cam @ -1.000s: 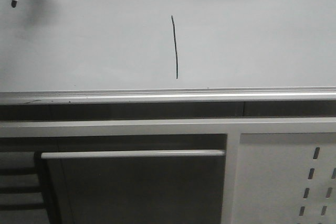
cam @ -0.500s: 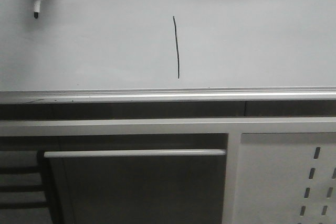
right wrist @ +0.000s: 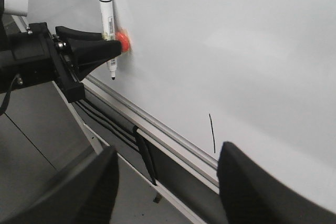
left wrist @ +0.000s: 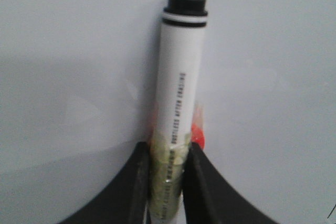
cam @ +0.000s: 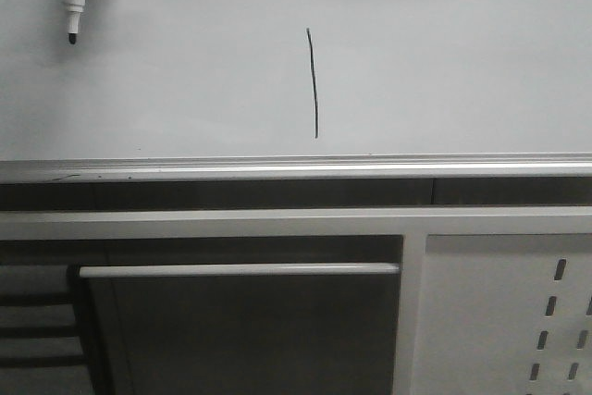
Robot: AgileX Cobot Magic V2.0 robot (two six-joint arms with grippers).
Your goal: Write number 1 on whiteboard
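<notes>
The whiteboard [cam: 444, 53] fills the upper half of the front view. On it stands the number 1 [cam: 313, 80], a thin black, slightly curved stroke, which shows in the right wrist view too as the number 1 [right wrist: 212, 132]. My left gripper [left wrist: 168, 153] is shut on a white marker [left wrist: 181, 77] with its black end cap up. In the front view the marker [cam: 71, 11] hangs tip down at the top left, far left of the stroke. My right gripper [right wrist: 167, 153] is open and empty, back from the board, and looks at the left gripper [right wrist: 113, 48].
A silver rail [cam: 296, 168] runs along the board's lower edge. Below it are a dark opening with a white bar [cam: 240, 270] and a white panel with slot holes [cam: 499, 321]. Black cables [right wrist: 142, 150] hang under the rail.
In the front view the marker has moved right and a little down, with more of its barrel showing. The stroke on the board is the same.
</notes>
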